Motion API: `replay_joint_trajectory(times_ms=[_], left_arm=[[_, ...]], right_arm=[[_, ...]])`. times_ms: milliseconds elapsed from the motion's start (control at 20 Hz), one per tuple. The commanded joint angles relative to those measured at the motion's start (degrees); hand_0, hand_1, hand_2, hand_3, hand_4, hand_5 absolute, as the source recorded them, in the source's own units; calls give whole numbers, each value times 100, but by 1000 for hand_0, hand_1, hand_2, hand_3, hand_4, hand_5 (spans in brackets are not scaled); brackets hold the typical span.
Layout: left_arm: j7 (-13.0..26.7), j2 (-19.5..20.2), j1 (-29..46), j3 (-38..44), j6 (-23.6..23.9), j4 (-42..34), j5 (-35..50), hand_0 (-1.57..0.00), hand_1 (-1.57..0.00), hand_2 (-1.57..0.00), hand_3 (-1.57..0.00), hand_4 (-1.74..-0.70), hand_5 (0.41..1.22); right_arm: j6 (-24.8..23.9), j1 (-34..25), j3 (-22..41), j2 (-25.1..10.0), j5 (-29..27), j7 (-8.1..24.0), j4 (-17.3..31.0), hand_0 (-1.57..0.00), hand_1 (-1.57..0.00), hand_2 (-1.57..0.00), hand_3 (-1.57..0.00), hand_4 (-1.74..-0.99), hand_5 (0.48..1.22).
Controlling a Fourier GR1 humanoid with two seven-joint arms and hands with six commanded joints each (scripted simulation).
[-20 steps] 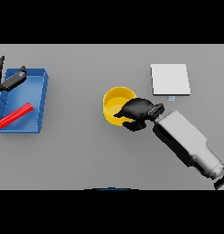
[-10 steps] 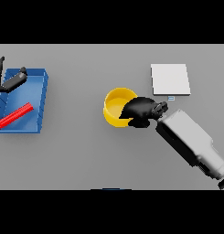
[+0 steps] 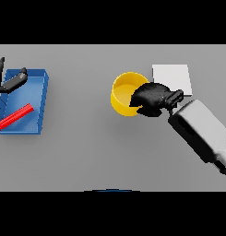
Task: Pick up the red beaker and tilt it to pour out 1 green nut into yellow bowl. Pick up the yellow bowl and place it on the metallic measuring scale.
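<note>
Right hand point(image 3: 152, 98) fingers curled round yellow bowl point(image 3: 124, 94) rim

Over on the left there's a blue tray point(image 3: 40, 103) sitting on the grey table point(image 3: 86, 152), open side up, walls pretty low.

A yellow bowl point(image 3: 122, 94), a pale grey-white scale point(image 3: 172, 77), a blue tray point(image 3: 40, 103) holding a red bar point(image 3: 14, 116), black hands, plain grey desk point(image 3: 96, 152).

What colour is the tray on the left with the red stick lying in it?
Blue, seen in the head view: the tray holds the red stick.
</note>
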Motion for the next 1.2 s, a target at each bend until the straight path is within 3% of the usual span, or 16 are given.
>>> replay_joint_trajectory(times_ms=[0,200,350,450,950,1150], left_arm=[[24,-5,-44,11,-3,9,3,1,1,1,1,-803,723],[16,51,-76,19,-50,47,-23,1,1,1,1,-799,723],[11,90,-30,46,-1,-31,-8,1,1,1,1,-809,735],[33,80,-24,16,2,-28,-42,1,1,1,1,-808,742],[478,174,16,-15,103,-311,-15,1,1,1,1,-832,773],[473,214,20,-69,126,-289,-14,1,1,1,1,-819,763]], right_arm=[[21,6,-54,-5,-32,76,-45,-1565,-1564,-1550,-1286,-1723,1219],[40,-128,-156,-146,-76,74,-28,-1568,-1568,-1562,-1243,-1719,1220],[-120,-375,-266,-442,-16,-243,164,-1570,-1570,-1567,-1318,-1720,1220],[-224,-507,-392,-515,19,-131,401,-1570,-1570,-1568,-1298,-1720,1221],[-1135,-891,-796,-725,139,-497,2316,-1571,-1571,-1571,-1172,-1720,1221],[-1446,-1030,-805,-693,149,-613,3093,-1571,-1571,-1571,-1227,-1722,1221]])
